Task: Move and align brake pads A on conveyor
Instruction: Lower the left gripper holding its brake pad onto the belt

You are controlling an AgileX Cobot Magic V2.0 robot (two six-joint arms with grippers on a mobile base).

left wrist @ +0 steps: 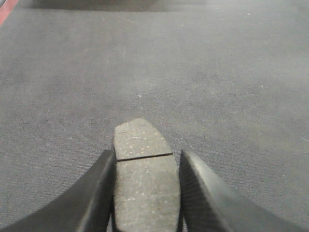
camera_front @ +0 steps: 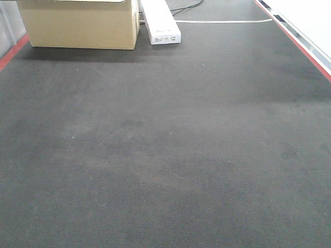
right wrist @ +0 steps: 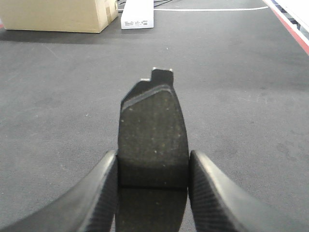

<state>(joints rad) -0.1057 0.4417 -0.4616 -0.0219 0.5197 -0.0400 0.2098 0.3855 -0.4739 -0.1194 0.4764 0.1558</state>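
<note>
In the left wrist view, one dark-grey brake pad A point(left wrist: 142, 137) with a thin groove across it lies lengthwise between my left gripper's black fingers point(left wrist: 99, 193). My left gripper point(left wrist: 147, 152) is shut on its long edges. In the right wrist view, my right gripper point(right wrist: 153, 153) is shut on another brake pad A point(right wrist: 152, 121). This pad points away from me, with a small tab at its far end. Both pads are over the dark conveyor point(left wrist: 217, 72) point(right wrist: 241, 96). The front view shows only bare conveyor belt point(camera_front: 165, 155), with no pad and no gripper in it.
A cardboard box point(camera_front: 80, 23) point(right wrist: 58, 14) stands on the belt at the far left, with a white oblong device point(camera_front: 160, 23) point(right wrist: 137, 14) beside it. Red strips point(camera_front: 13, 51) point(camera_front: 305, 49) run along both belt edges. A cable lies behind the device.
</note>
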